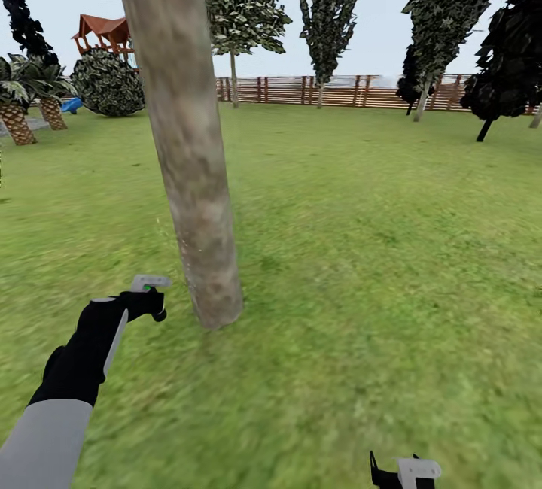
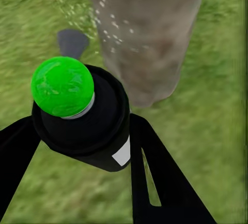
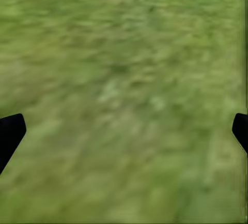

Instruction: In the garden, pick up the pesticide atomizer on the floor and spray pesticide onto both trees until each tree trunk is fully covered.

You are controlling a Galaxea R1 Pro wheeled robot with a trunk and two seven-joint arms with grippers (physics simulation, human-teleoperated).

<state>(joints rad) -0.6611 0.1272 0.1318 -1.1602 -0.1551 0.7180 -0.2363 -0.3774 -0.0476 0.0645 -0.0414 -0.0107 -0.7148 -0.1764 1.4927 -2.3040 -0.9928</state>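
A thick grey-brown tree trunk rises from the grass just ahead, left of centre. My left gripper hovers low beside its base, shut on the pesticide atomizer. That is a small dark bottle with a white label, and the dot on its top shows green. The left fingers flank the bottle on both sides. Tiny white pesticide specks dot the tree trunk and the air beside it. My right gripper hangs low over bare grass, open and holding nothing, its fingertips far apart. The other thick-trunked tree is out of view.
Lawn stretches to a brown slat fence at the back. Thin-stemmed dark trees stand along it, with a leaning dark tree at the right. Far left are squat palms, a round bush and a red-roofed play structure.
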